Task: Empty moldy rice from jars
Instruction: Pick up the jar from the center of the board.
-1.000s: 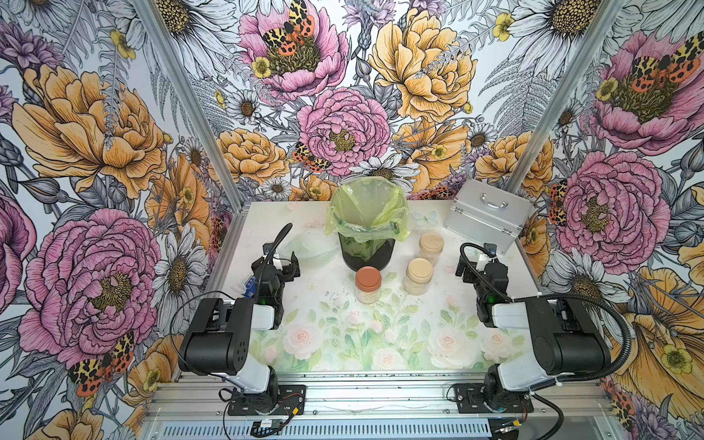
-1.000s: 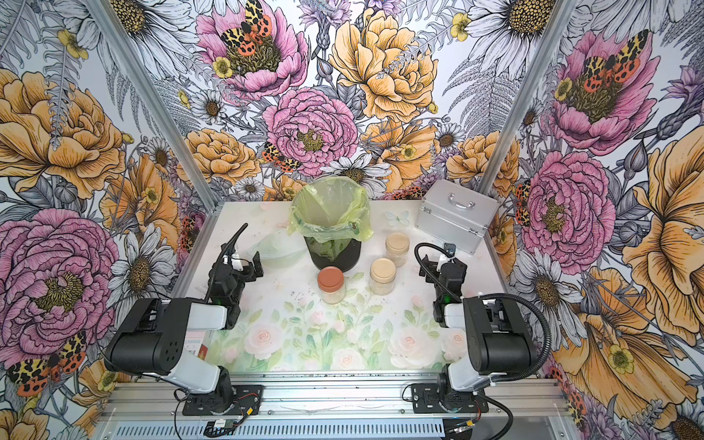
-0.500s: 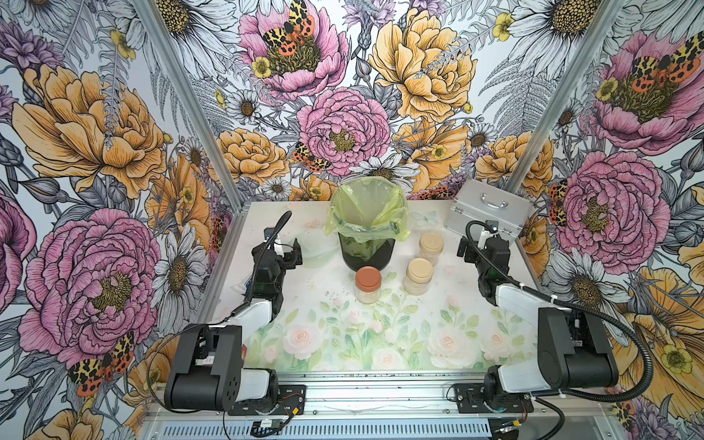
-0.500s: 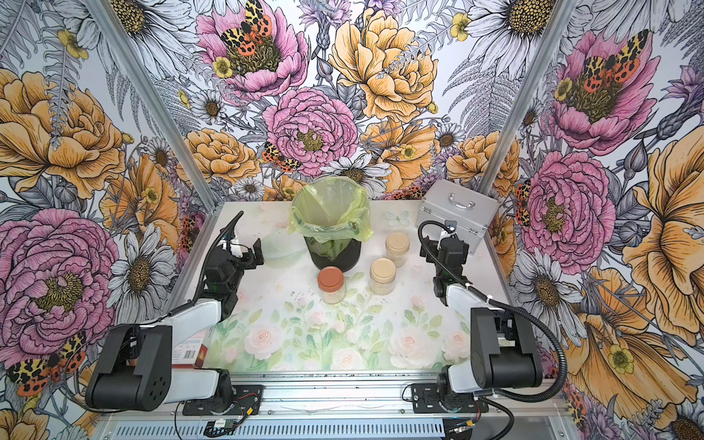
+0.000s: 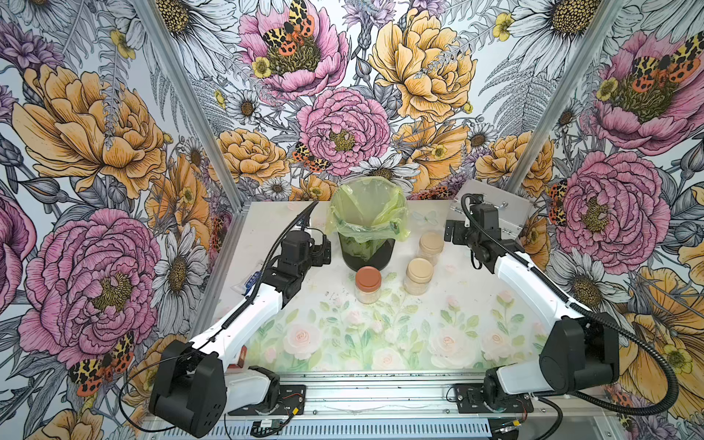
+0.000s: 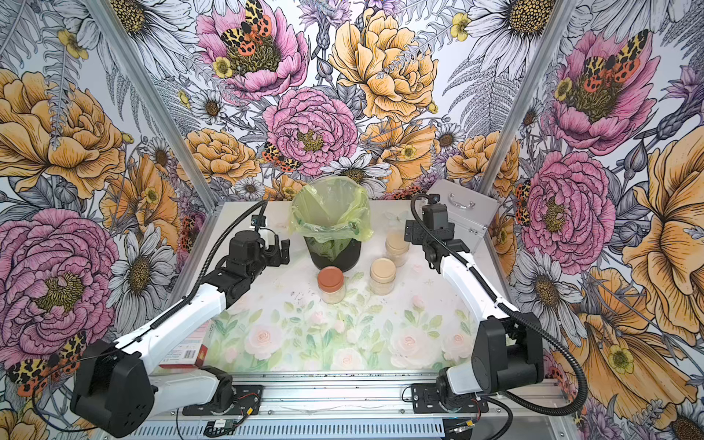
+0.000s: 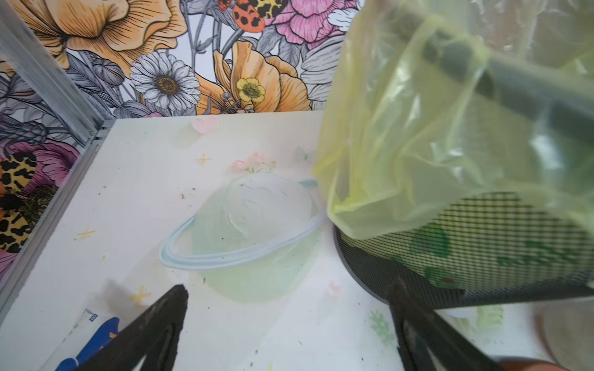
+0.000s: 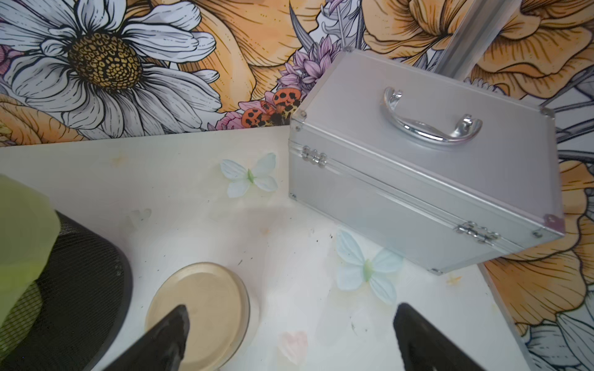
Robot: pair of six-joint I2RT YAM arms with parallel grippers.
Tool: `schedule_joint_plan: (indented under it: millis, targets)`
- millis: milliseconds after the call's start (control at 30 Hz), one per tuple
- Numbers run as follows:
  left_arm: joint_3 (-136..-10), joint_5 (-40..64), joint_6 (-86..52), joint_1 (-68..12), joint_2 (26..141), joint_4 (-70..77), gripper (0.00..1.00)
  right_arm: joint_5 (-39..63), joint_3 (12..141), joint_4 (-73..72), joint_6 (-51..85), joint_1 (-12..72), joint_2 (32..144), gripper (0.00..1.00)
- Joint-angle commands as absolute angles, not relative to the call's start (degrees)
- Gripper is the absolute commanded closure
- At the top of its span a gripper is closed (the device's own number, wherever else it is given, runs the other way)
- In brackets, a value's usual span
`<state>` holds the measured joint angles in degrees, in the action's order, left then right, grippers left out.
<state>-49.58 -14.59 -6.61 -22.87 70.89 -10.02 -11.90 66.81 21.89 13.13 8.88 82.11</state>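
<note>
Floral-print table (image 5: 343, 335) with three lidded jars (image 5: 368, 284), a bag-lined dark bin (image 5: 366, 256), a silver case (image 8: 418, 180)

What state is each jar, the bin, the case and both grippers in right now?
Red-lidded jar: lid on, upright, rice inside.
Near beige-lidded jar: lid on, upright, rice inside.
Far beige-lidded jar: lid on, upright.
Bin: upright, lined, mouth open.
Silver case: closed.
Left gripper: open, empty.
Right gripper: open, empty.

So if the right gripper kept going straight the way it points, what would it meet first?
Likely the near corner of the silver case, across bare table; depth is unclear. The right gripper is open, empty.
</note>
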Motion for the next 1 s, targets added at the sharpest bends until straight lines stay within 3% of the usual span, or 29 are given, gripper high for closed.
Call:
schedule_joint_plan:
  millis: [0,400,967]
  targets:
    - [-52.38,-14.33,-10.83,-26.13,68.59,-21.08,0.01,-9.39,71.89,36.91,19.04,10.22,81.83,0.0]
    - [-62.19,-15.12,-17.8,-39.72,71.58,-36.12,0.01,-3.37,85.97,61.68,31.3,17.22,84.11,0.0]
    - [-67.14,-9.52,-22.54,-48.05,75.59,-44.81,0.01,-7.86,92.62,70.58,38.05,26.98,96.36,0.0]
